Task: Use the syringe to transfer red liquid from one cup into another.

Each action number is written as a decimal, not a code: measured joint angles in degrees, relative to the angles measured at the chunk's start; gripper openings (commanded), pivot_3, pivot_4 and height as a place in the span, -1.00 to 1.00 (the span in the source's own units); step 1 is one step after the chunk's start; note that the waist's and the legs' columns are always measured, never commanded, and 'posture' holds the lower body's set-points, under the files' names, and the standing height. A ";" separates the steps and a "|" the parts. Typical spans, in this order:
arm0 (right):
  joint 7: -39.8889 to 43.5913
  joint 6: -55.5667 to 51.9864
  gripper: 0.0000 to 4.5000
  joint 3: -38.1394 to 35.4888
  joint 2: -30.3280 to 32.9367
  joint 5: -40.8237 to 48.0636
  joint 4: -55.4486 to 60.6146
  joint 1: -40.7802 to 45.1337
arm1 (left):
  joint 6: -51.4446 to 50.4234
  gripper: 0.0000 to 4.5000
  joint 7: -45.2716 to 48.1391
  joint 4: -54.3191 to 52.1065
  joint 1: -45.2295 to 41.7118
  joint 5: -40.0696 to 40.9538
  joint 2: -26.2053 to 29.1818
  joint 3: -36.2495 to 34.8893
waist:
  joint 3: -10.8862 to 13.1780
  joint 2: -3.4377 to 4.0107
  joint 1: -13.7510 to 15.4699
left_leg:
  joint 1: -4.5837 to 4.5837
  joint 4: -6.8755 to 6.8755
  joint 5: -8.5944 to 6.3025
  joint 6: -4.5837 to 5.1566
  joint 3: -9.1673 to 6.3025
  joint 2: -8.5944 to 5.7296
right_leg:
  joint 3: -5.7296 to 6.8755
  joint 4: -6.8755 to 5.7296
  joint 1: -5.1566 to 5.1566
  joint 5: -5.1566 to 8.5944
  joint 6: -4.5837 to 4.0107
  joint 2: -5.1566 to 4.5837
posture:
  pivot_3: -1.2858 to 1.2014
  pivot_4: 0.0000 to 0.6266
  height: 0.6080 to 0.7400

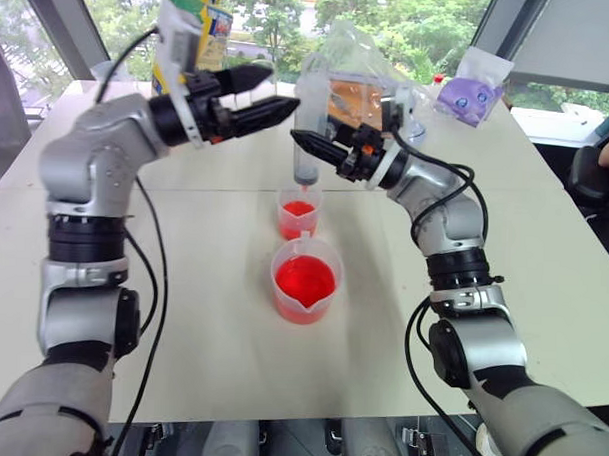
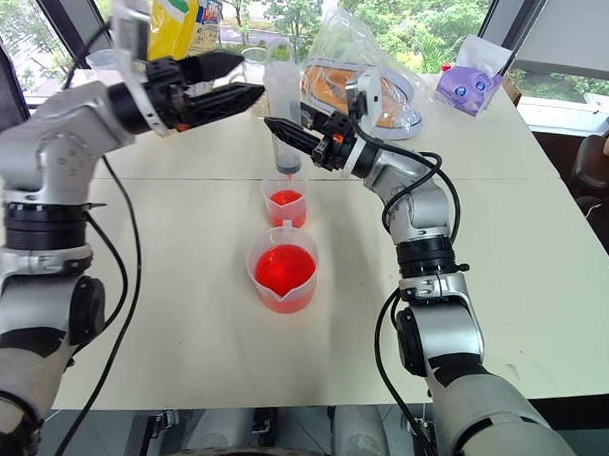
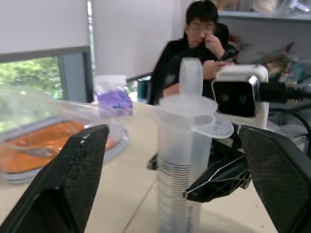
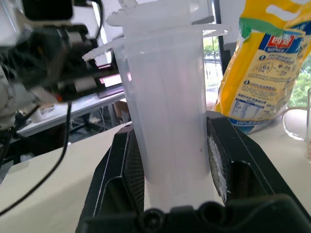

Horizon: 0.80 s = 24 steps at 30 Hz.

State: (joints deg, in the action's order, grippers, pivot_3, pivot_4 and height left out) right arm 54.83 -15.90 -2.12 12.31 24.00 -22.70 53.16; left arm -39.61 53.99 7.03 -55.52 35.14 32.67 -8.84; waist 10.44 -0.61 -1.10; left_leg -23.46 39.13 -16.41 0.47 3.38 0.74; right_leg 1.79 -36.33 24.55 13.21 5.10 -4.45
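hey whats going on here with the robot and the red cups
The right gripper holds the syringe upright, tip just above the smaller cup, which has some red liquid in it. The left gripper is open, beside the syringe top. The spouted cup sits nearer, holding more red.

Table [image 1: 210, 365] is viewed from above by both head eyes. The upright syringe [image 3: 182, 160] is framed close by both wrist cameras, from opposite sides.
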 measured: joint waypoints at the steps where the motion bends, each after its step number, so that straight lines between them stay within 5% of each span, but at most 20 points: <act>1: -0.06 -0.07 -0.36 0.17 -0.07 0.00 0.08 -0.32 | -1.03 0.99 -0.04 -2.16 1.66 0.83 1.51 -0.94 | 0.00 0.00 -0.04 | 0.00 0.00 0.00 0.00 0.01 -0.01 | -0.01 0.00 0.00 0.00 0.00 -0.02 | 0.03 -0.52 1.00; 10: -5.29 -12.11 -0.36 -1.42 2.38 4.14 7.62 0.80 | -7.72 0.99 1.49 -16.44 17.48 6.96 10.40 -4.52 | 0.01 0.02 0.41 | -0.01 0.00 0.00 -0.01 -0.04 -0.03 | 0.03 0.00 0.00 -0.01 -0.02 -0.17 | 0.03 -0.52 1.00; 18: -18.89 -54.26 -0.36 -7.47 16.50 12.34 11.38 14.80 | -7.73 0.99 1.72 -22.55 24.08 9.85 11.84 -4.52 | 0.00 0.01 0.25 | -0.03 -0.15 -0.01 -0.03 -0.12 -0.01 | 0.06 0.18 -0.01 0.07 -0.37 -0.40 | 0.03 -0.52 1.00; 24: -25.45 -72.27 -0.36 -4.19 23.85 10.63 11.88 12.77 | -7.39 0.99 1.05 -24.36 26.59 11.14 11.67 -4.36 | 0.00 0.00 0.12 | -0.08 -0.18 -0.03 0.01 -0.09 -0.02 | 0.06 0.22 0.04 0.09 -0.42 -0.42 | 0.03 -0.52 1.00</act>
State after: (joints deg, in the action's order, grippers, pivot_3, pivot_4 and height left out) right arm 29.38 -88.17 -6.31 36.16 34.63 -10.82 65.93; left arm -47.00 55.04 -17.34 -28.93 46.28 44.34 -13.20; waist 10.44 -0.61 -0.98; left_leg -23.54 38.95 -16.44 0.48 3.29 0.73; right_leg 1.85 -36.11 24.59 13.30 4.68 -4.87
